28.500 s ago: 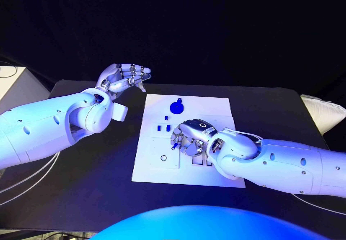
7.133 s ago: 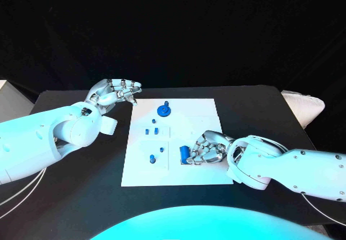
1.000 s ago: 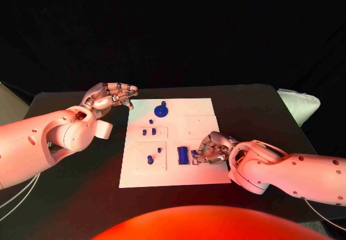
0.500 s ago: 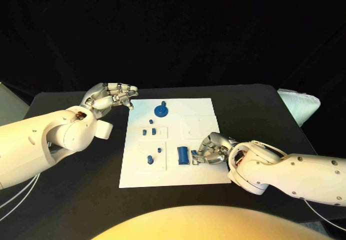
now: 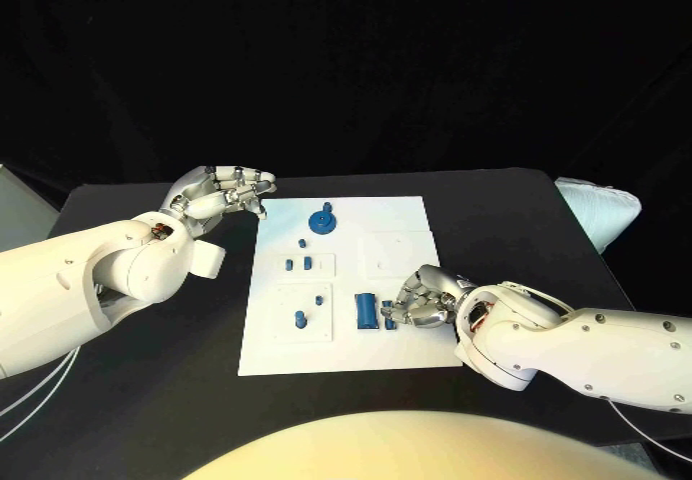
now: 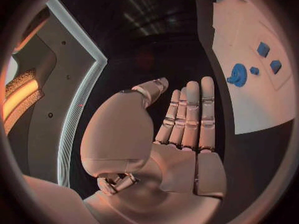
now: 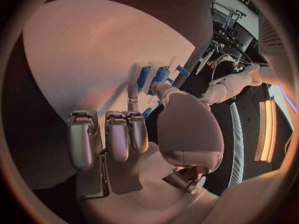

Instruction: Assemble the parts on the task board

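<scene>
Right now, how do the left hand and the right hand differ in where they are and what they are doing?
The left hand is off the task board, by its far left corner; the right hand is over the board's near right part. The left hand holds nothing, its fingers straight and together; the right hand's fingers curl down beside the long blue part. Whether they touch it is unclear. Both are silver hands on white arms.

On the black table (image 5: 173, 340) the white task board (image 5: 404, 345) carries a blue gear-like part (image 5: 325, 220) near its far edge, the right hand (image 5: 423, 298) raised over its right part beside an upright blue block (image 5: 368, 309), the left hand (image 5: 219, 193) raised off its far left corner.
</scene>
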